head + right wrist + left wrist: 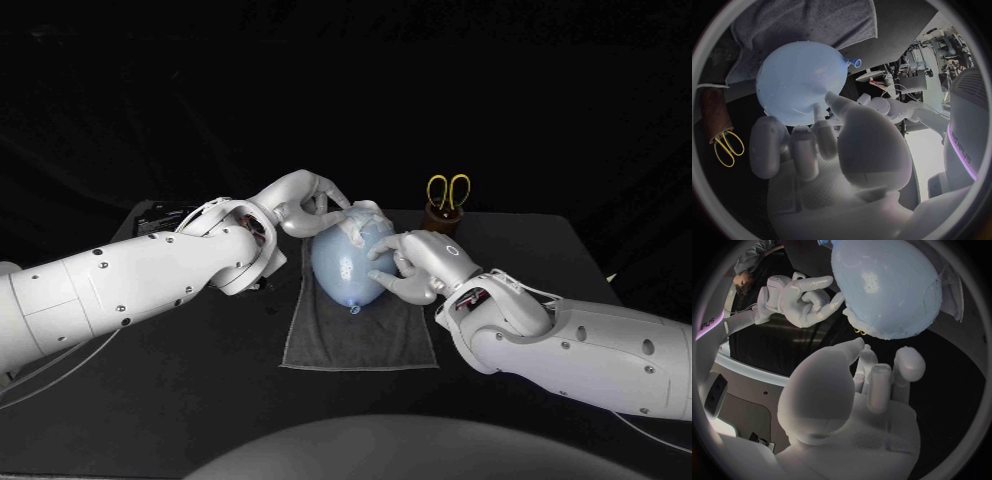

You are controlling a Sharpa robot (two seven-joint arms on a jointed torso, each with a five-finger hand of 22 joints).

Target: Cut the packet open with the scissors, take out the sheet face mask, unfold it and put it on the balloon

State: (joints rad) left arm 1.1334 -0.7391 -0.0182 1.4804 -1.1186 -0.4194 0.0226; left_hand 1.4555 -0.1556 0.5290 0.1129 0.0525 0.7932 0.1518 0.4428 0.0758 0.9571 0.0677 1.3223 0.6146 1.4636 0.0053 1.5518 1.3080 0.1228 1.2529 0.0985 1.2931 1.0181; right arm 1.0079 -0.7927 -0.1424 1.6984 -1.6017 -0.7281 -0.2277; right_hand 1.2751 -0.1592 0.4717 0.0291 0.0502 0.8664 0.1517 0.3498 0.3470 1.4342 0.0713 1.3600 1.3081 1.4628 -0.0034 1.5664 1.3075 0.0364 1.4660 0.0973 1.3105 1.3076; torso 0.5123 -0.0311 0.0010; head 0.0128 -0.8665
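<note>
On the counter's (537, 250) grey towel (361, 345) lies one pale blue balloon (351, 262), left robot hand (307, 205) partly open with fingers curled at its far end, right robot hand (418, 265) touching its side, grip not discernible.

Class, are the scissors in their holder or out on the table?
In the holder: the scissors stand in it, yellow handles up, beyond the balloon.

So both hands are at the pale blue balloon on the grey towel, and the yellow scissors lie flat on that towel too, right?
Not quite. The scissors stand upright in a brown holder off the towel, as the head view shows. The left hand and right hand are indeed at the balloon on it.
</note>
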